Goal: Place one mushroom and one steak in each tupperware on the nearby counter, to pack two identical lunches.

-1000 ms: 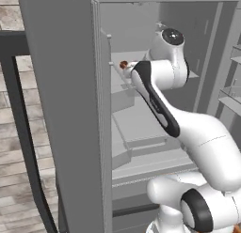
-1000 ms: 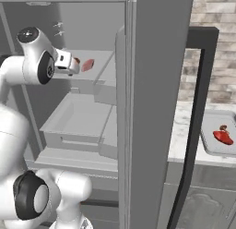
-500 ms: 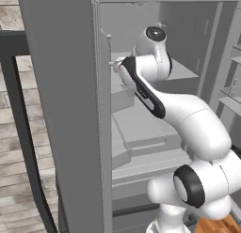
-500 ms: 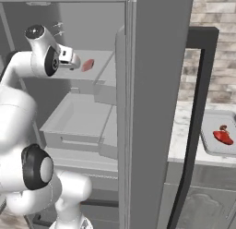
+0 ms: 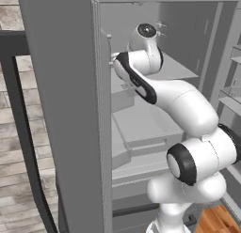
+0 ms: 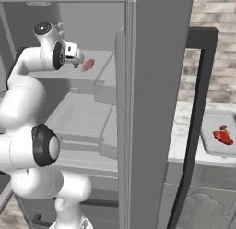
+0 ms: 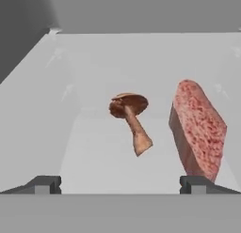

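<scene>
I see the pale grey fridge shelf (image 7: 94,147) carrying a brown-capped mushroom (image 7: 129,120) beside a pinkish streaked steak (image 7: 196,129), slightly apart, with bare shelf left of them. My gripper (image 7: 120,185) stands wide, holding nothing, just short of both. On the white marble counter (image 6: 182,135), a light-grey rectangular tupperware (image 6: 208,145) holds a bright red steak (image 6: 223,136).

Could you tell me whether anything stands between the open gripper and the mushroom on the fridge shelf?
Nothing visible does. In the hand view the mushroom lies straight ahead of the open gripper on bare shelf. The pink steak sits beside it, off the direct line.
</scene>
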